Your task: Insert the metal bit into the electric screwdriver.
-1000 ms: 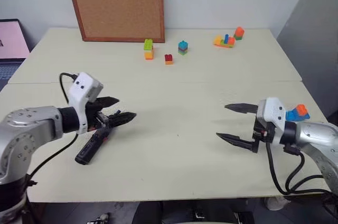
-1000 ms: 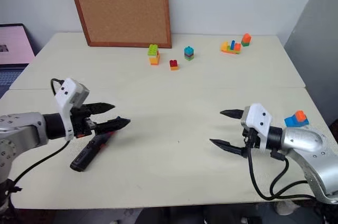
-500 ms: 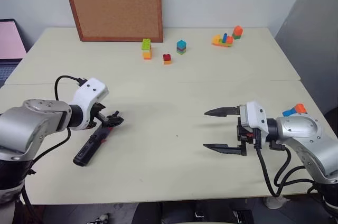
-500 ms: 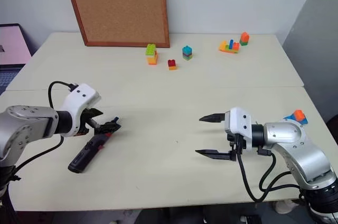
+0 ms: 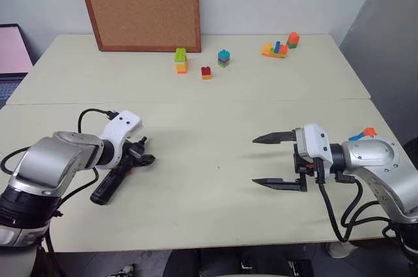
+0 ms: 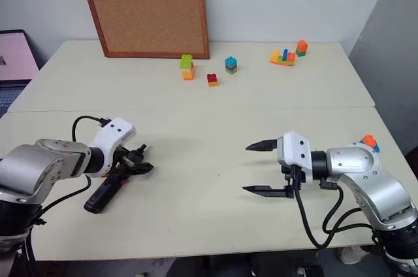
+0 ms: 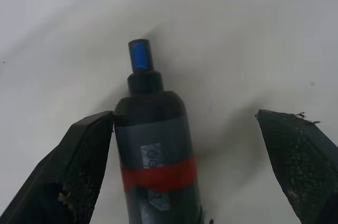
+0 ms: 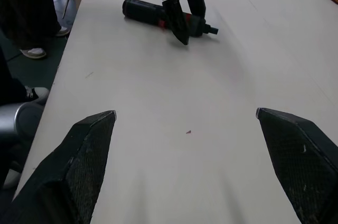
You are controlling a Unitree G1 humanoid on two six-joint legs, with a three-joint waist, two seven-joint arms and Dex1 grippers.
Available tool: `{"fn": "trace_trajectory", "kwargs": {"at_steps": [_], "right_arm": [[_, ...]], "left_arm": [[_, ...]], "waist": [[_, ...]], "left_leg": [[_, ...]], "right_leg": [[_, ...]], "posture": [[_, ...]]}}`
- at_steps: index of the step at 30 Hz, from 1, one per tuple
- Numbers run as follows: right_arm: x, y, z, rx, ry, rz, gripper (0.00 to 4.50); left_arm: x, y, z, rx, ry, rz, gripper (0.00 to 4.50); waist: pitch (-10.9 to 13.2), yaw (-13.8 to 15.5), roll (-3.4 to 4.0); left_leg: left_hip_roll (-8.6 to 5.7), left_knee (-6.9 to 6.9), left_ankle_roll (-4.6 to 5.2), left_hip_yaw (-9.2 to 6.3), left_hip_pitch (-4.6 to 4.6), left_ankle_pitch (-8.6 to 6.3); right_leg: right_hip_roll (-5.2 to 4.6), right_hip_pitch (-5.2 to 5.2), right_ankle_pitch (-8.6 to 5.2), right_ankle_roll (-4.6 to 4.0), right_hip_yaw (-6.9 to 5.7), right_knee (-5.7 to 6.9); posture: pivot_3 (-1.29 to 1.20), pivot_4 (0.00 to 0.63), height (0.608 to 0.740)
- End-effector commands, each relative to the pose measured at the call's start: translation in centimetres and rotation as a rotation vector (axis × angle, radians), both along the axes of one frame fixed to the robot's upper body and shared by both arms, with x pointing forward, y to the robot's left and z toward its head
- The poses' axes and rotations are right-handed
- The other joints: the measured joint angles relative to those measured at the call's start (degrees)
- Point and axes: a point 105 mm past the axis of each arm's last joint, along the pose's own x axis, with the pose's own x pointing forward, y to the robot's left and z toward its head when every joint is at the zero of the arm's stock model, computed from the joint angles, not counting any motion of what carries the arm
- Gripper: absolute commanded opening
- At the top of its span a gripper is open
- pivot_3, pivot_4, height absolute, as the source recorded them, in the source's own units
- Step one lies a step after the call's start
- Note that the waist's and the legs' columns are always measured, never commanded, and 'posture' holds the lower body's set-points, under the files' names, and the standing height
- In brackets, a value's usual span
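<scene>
The left gripper [image 7: 185,145] hangs spread wide around the nose of the electric screwdriver [image 7: 156,150], which lies flat on the table [image 5: 215,114], one finger [image 7: 79,166] touching its side. To grasp well, I judge it should centre the barrel and close near the red band. The right gripper [image 5: 268,160] hovers spread and empty, well apart. The metal bit I cannot find. Farther back stand toy bricks [image 5: 182,60]; no containers here.

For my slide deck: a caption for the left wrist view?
Open left gripper straddling the black pen-shaped electric screwdriver with red band, lying on the cream table.
</scene>
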Motion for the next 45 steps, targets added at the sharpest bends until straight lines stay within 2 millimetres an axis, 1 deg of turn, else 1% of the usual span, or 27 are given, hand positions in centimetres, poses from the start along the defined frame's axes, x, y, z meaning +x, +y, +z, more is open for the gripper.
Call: {"fn": "trace_trajectory", "kwargs": {"at_steps": [1, 6, 14, 15, 16, 20, 22, 24, 25, 29, 33, 36, 39, 45], "right_arm": [[-0.5, 0.4, 1.1, 0.009, -0.02, 0.043, 4.48], [-0.7, 0.6, 1.4, 0.005, -0.006, 0.069, 4.48], [-0.5, 0.6, 1.5, -0.01, -0.011, 0.076, 4.48], [-0.5, 0.6, 1.5, -0.011, -0.011, 0.075, 4.5], [-0.5, 0.5, 1.5, -0.013, -0.011, 0.074, 4.5], [-0.4, 0.6, 1.5, -0.011, -0.017, 0.068, 4.5], [-0.4, 0.6, 1.5, -0.011, -0.018, 0.066, 4.5], [-0.4, 0.6, 1.4, -0.009, -0.019, 0.062, 4.5], [-0.4, 0.6, 1.4, -0.008, -0.02, 0.06, 4.5], [-0.4, 0.6, 1.0, -0.012, -0.018, 0.056, 4.5], [-0.4, 0.7, 1.0, -0.015, -0.019, 0.057, 4.5], [-0.3, 0.6, 1.0, -0.014, -0.021, 0.053, 4.5], [-0.1, 0.3, 1.3, -0.011, -0.029, 0.036, 4.5], [0.3, -0.2, 1.7, 0.003, -0.038, -0.008, 4.5]], "left_arm": [[0.9, 0.3, 0.4, -0.007, -0.018, 0.057, 4.5], [1.3, -0.3, 0.3, -0.022, -0.003, 0.052, 4.5], [1.2, -0.1, 0.1, -0.034, 0.043, 0.073, 4.5], [1.2, 0.0, 0.1, -0.032, 0.046, 0.075, 4.32], [1.1, 0.0, 0.1, -0.029, 0.05, 0.077, 4.32], [0.9, 0.4, -0.1, -0.014, 0.056, 0.087, 3.52], [0.8, 0.4, -0.2, -0.013, 0.06, 0.092, 3.05], [0.6, 0.4, -0.4, -0.016, 0.066, 0.092, 2.8], [0.5, 0.4, -0.4, -0.017, 0.068, 0.091, 2.5], [0.6, 0.3, -0.4, -0.021, 0.057, 0.089, 1.7], [1.0, 0.3, 0.3, -0.023, 0.018, 0.076, 1.66], [1.9, -0.2, 1.5, -0.026, -0.045, 0.046, 1.66], [2.7, -1.7, 3.4, -0.036, -0.133, -0.027, 1.66], [3.6, -4.7, 5.9, -0.071, -0.252, -0.146, 1.66]], "waist": [[0.0, 0.0, -0.01], [0.0, 0.0, -0.01], [0.0, 0.0, -0.01], [0.0, 0.0, -0.01], [0.0, 0.0, -0.01], [0.0, -0.1, -0.01], [0.0, -0.1, -0.01], [0.0, -0.1, -0.01], [0.0, -0.1, -0.01], [0.0, -0.1, -0.01], [0.0, -0.1, -0.01], [0.0, 0.0, -0.01], [0.0, 0.3, -0.01], [0.0, 1.1, -0.02]], "left_leg": [[0.0, 0.01, 0.0, 0.0, -0.01, 0.0], [-0.02, 0.02, 0.0, -0.01, 0.0, 0.0], [-0.01, 0.02, -0.01, -0.01, 0.04, 0.0], [-0.01, 0.02, -0.01, -0.01, 0.04, 0.0], [-0.01, 0.02, -0.01, -0.01, 0.03, 0.0], [-0.01, 0.02, -0.01, 0.01, 0.03, 0.0], [-0.01, 0.02, -0.01, 0.01, 0.03, 0.01], [-0.01, 0.02, -0.01, 0.01, 0.03, 0.01], [-0.01, 0.02, -0.01, 0.01, 0.04, 0.01], [-0.02, 0.02, -0.01, 0.01, 0.04, 0.01], [-0.01, 0.02, -0.01, 0.02, 0.04, 0.01], [-0.02, 0.02, -0.01, 0.0, 0.03, 0.01], [-0.02, 0.03, -0.01, -0.01, 0.02, 0.01], [-0.05, 0.08, -0.02, 0.01, -0.04, 0.01]], "right_leg": [[0.0, 0.0, 0.0, 0.0, 0.0, 0.0], [-0.02, 0.01, 0.0, 0.0, 0.01, 0.03], [-0.02, 0.01, 0.01, 0.0, 0.01, 0.07], [-0.02, 0.01, 0.0, 0.0, 0.01, 0.07], [-0.02, 0.01, 0.0, 0.0, 0.01, 0.07], [-0.02, 0.01, 0.0, 0.0, 0.04, 0.07], [-0.03, 0.0, 0.0, 0.0, 0.04, 0.07], [-0.04, 0.0, 0.0, 0.0, 0.04, 0.07], [-0.04, 0.01, 0.0, 0.0, 0.04, 0.07], [-0.04, 0.01, 0.0, 0.0, 0.04, 0.07], [-0.04, 0.01, 0.0, 0.0, 0.04, 0.07], [-0.05, 0.01, 0.01, 0.0, 0.03, 0.07], [-0.05, 0.01, 0.01, 0.0, 0.01, 0.07], [-0.06, 0.01, 0.01, 0.0, 0.02, 0.04]], "posture": [[0.0, 0.15, 0.74], [0.0, 0.15, 0.74], [0.0, 0.15, 0.74], [0.0, 0.15, 0.74], [0.0, 0.15, 0.74], [0.0, 0.15, 0.74], [0.0, 0.15, 0.74], [0.0, 0.15, 0.74], [0.0, 0.15, 0.74], [0.0, 0.15, 0.74], [0.0, 0.15, 0.74], [0.0, 0.15, 0.74], [0.0, 0.15, 0.74], [0.0, 0.15, 0.74]]}}
